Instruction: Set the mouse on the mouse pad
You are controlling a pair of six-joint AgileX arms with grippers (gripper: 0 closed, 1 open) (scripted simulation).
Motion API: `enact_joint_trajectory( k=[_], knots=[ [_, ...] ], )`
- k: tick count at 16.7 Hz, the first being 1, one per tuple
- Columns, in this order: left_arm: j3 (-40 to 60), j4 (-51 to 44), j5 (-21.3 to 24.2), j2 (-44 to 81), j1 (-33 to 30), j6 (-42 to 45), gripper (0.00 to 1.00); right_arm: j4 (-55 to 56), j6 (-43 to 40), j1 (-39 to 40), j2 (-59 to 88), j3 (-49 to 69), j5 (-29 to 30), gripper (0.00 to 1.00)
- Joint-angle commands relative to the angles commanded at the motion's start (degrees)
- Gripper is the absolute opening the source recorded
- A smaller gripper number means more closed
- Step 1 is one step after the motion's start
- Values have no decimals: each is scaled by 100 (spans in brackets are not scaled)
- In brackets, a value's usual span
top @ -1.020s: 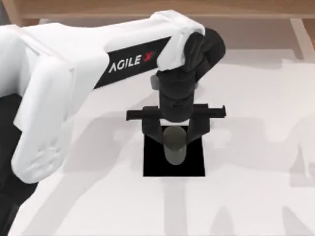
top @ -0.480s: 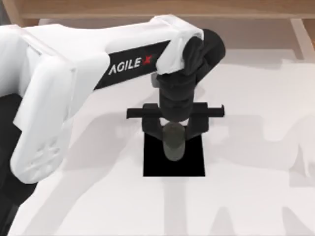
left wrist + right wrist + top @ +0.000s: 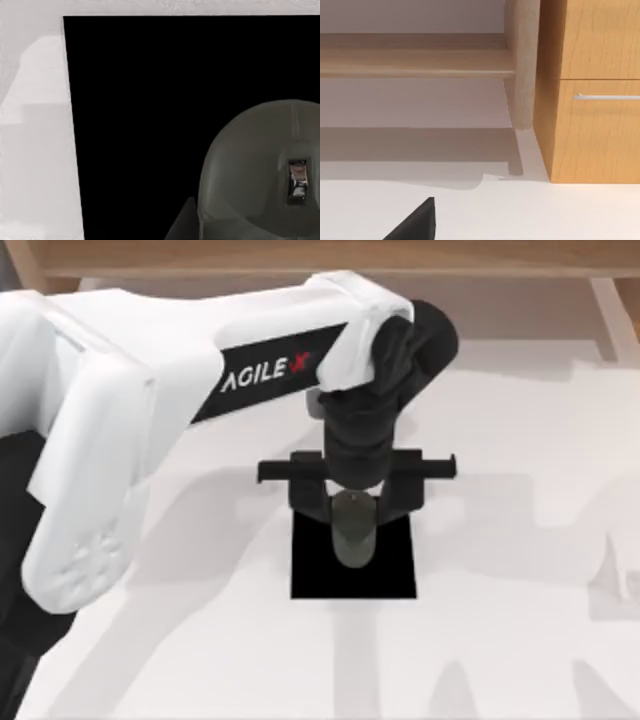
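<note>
- Seen from above, your left arm, white with a black AgileX stripe, reached from the left side across to the middle of the pale tabletop (image 3: 520, 540).
- Its left gripper (image 3: 352, 520) pointed down over the far edge of the mouse pad (image 3: 310, 575), a flat black square lying at the centre of the tabletop.
- The black fingers (image 3: 312, 502) stood on either side of the mouse (image 3: 353, 535) and close against it at its far end; you could not tell from above whether they pressed it or had let go.
- The mouse, a grey-olive oval, sat within the pad's outline, in its far half, lengthwise toward the camera.
- In the left wrist view, the mouse (image 3: 260, 170) appeared against the black pad (image 3: 140, 110), with pale tabletop (image 3: 35, 150) beside the pad's edge.
- Your right arm's wrist view looked toward a wooden cabinet (image 3: 592, 90) with a drawer handle (image 3: 607, 96), and the upright side of a wooden shelf (image 3: 521, 65).
</note>
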Motion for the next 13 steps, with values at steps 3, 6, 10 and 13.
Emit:
enact_joint_trajectory(
  k=[3,6,10,13],
  knots=[
    [0,0,0,0,0,0,68,0,0,0,0,0,0,100],
    [0,0,0,0,0,0,90,0,0,0,0,0,0,100],
    [0,0,0,0,0,0,100,0,0,0,0,0,0,100],
    [0,0,0,0,0,0,100,0,0,0,0,0,0,100]
  ],
)
